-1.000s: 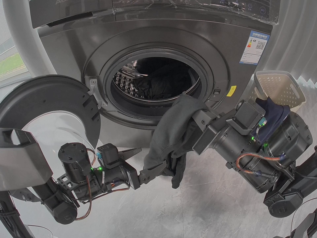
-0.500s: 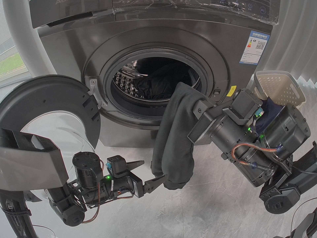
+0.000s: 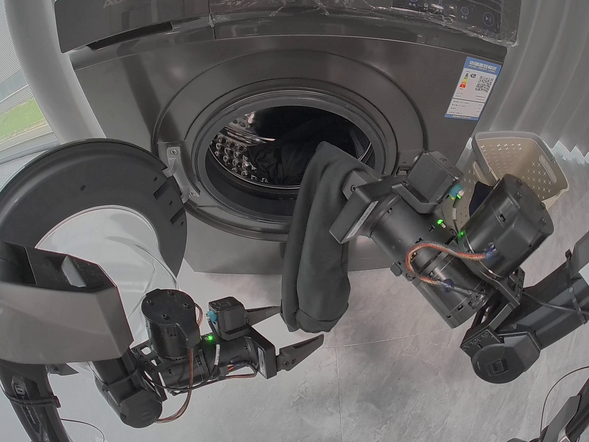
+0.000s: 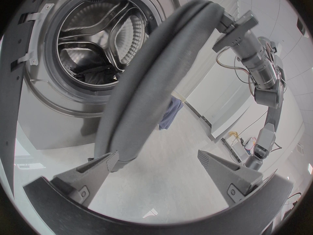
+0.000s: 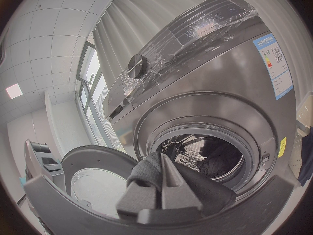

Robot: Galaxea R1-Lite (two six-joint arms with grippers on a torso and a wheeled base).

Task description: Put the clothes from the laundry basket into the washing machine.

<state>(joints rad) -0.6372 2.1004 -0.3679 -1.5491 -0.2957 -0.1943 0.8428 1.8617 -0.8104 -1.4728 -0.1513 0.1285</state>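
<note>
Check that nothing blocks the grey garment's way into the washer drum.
Nothing visible blocks it. The right gripper holds the grey garment just before the drum opening; the door is swung wide to the left. Dark clothes lie low inside the drum. The garment's lower end hangs below the opening's rim.

R pincer [image 3: 353, 182] tips buried in grey garment [image 3: 316, 240] fold, head view. Behind its wrist: laundry basket [image 3: 521, 158] partly blocked, blue cloth [image 3: 477, 195] mostly hidden. Ahead of pincer, dark clothes [image 3: 276, 155] inside washing machine [image 3: 392, 81] part-covered by garment. Machine top cut off at view's edge, its print too small.
</note>
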